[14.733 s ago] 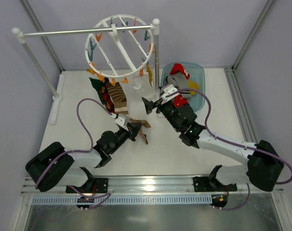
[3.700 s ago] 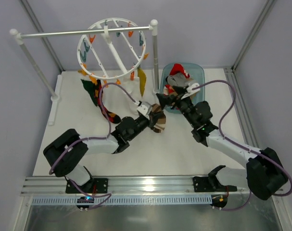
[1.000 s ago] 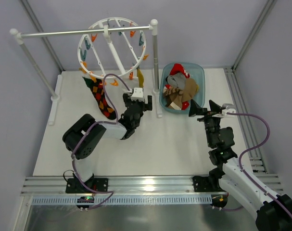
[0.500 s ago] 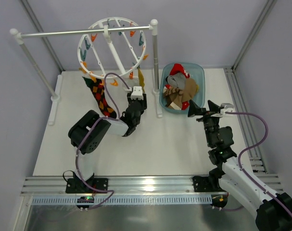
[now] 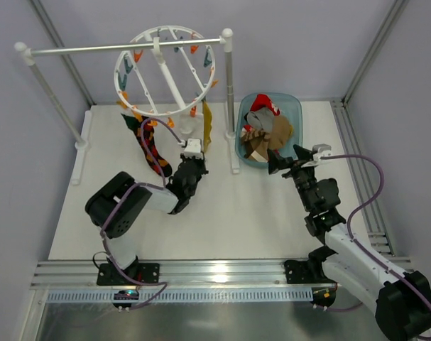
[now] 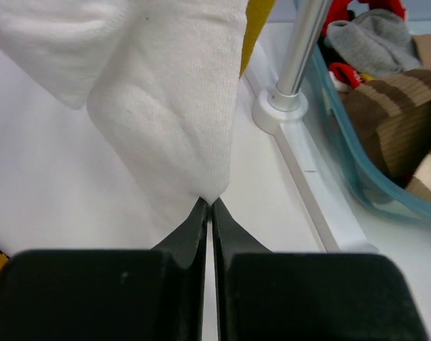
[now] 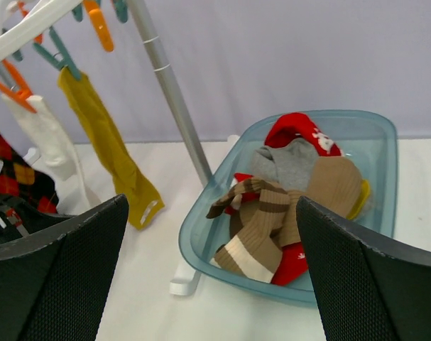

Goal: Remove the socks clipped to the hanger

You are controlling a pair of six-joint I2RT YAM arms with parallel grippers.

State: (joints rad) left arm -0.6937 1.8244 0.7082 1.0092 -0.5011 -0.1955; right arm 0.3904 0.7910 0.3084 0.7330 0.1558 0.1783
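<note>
Pinching the lower end of the white sock (image 6: 172,106), I am keeping my left jaws shut on the fabric, with its tip caught right between them. They are sitting near the foot of the post (image 6: 286,106), over the surface (image 6: 73,185). The sock is hanging clipped to the hanger (image 5: 170,71), between the argyle sock (image 5: 151,145) on one side and the yellow sock (image 7: 105,142) on the other, both of them dangling from the rim too. The hanger is hanging from the rail (image 5: 94,48). My right jaws are hovering wide open, gripping nothing and facing the tub (image 7: 375,135) from its near side. A striped sock (image 7: 254,213) is lying in that tub on top of red and grey ones.
</note>
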